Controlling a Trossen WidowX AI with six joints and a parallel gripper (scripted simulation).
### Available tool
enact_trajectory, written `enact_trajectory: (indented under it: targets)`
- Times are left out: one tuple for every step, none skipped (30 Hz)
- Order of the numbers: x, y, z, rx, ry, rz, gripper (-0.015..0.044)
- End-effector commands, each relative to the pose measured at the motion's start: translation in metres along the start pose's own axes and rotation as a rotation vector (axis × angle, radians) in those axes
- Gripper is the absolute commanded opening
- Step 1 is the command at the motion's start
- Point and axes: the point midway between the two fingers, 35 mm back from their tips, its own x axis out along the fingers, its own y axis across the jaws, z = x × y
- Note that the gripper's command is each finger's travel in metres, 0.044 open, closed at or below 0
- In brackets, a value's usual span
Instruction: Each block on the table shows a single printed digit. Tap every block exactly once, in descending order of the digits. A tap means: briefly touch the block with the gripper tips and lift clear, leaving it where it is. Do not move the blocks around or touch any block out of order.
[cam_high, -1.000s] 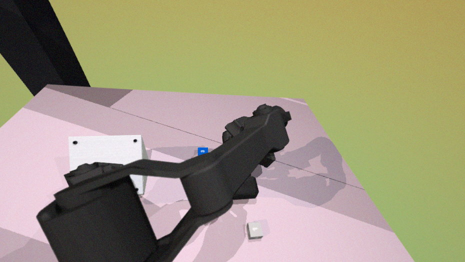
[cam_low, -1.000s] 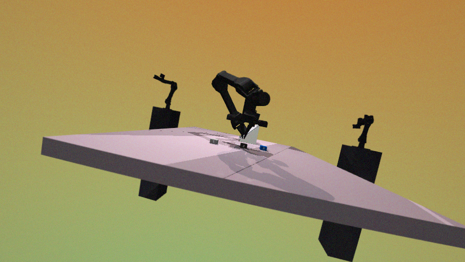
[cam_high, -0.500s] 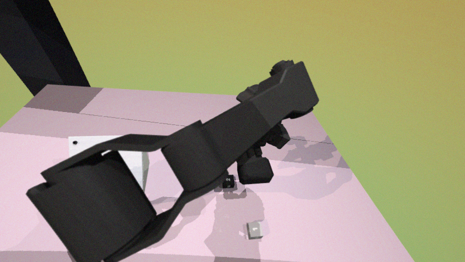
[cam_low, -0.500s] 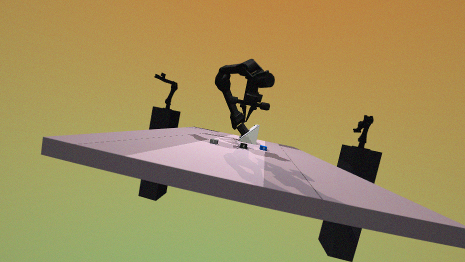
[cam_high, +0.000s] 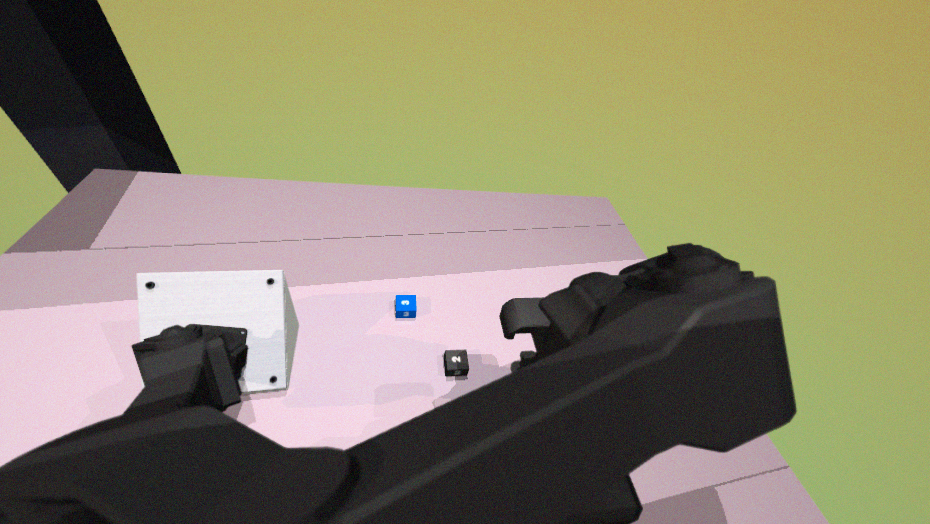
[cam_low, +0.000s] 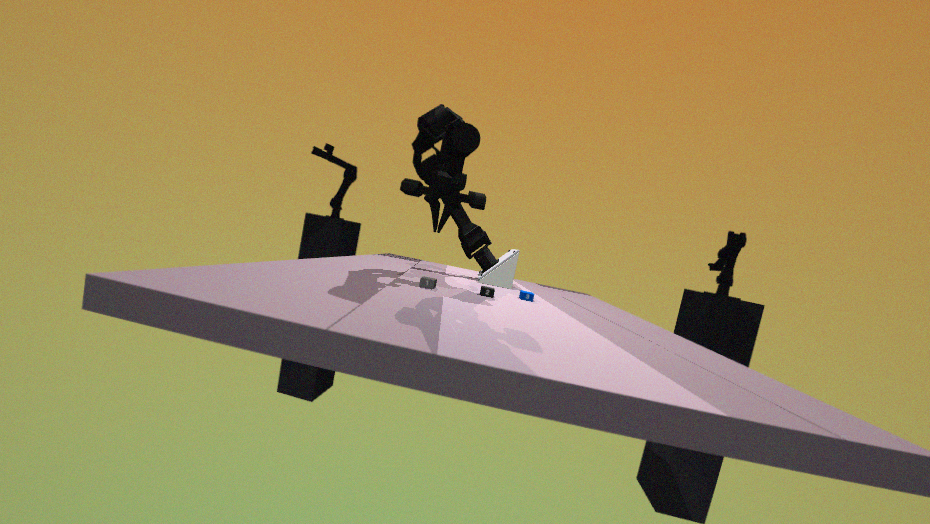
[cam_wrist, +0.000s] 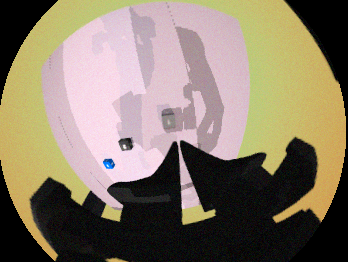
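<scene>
A blue block (cam_high: 405, 305) (cam_low: 526, 296) (cam_wrist: 109, 163) with digit 3 sits on the table. A black block (cam_high: 456, 363) (cam_low: 486, 292) (cam_wrist: 126, 144) with digit 2 sits beside it. A grey block (cam_low: 428, 282) (cam_wrist: 169, 119) with digit 1 sits on the other side of the black one; the arm hides it in the top view. My gripper (cam_low: 437, 231) (cam_wrist: 178, 144) is shut with nothing between its tips. It hangs high above the table, and in the wrist view its tips point just below the grey block. Its tips are hidden in the top view.
A white wedge-shaped plate (cam_high: 211, 292) (cam_low: 504, 273) stands at the arm's base. My dark arm (cam_high: 553, 423) (cam_low: 439, 152) stretches over the table (cam_high: 364, 260) (cam_low: 227, 292). Two other dark arms (cam_low: 342, 188) (cam_low: 728, 263) stand on pedestals beyond the table. Broad shadows fall across the table top.
</scene>
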Motion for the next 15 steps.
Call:
enact_trajectory:
  targets:
    - [0.030, -0.004, 0.001, 0.001, 0.013, 0.000, 0.0020]
    - [0.044, -0.005, 0.001, 0.002, 0.017, 0.002, 0.0020]
    - [0.058, -0.005, 0.000, 0.004, 0.021, 0.004, 0.0020]
    - [0.069, -0.005, -0.001, 0.005, 0.024, 0.004, 0.0020]
    - [0.075, -0.006, -0.002, 0.005, 0.026, 0.005, 0.0020]
    - [0.077, -0.006, -0.002, 0.005, 0.026, 0.005, 0.0020]
    - [0.077, -0.006, -0.002, 0.005, 0.026, 0.005, 0.0020]
    - [0.077, -0.006, -0.002, 0.005, 0.026, 0.005, 0.0020]
    - [0.077, -0.006, -0.002, 0.005, 0.026, 0.005, 0.0020]
    - [0.077, -0.006, -0.002, 0.005, 0.026, 0.005, 0.0020]
    - [0.078, -0.006, -0.002, 0.005, 0.026, 0.005, 0.0020]
    - [0.079, -0.006, -0.002, 0.005, 0.026, 0.005, 0.0020]
    - [0.081, -0.006, -0.002, 0.005, 0.026, 0.005, 0.0020]
    - [0.083, -0.006, -0.002, 0.006, 0.026, 0.005, 0.0020]
    - [0.084, -0.006, -0.002, 0.006, 0.026, 0.005, 0.0020]
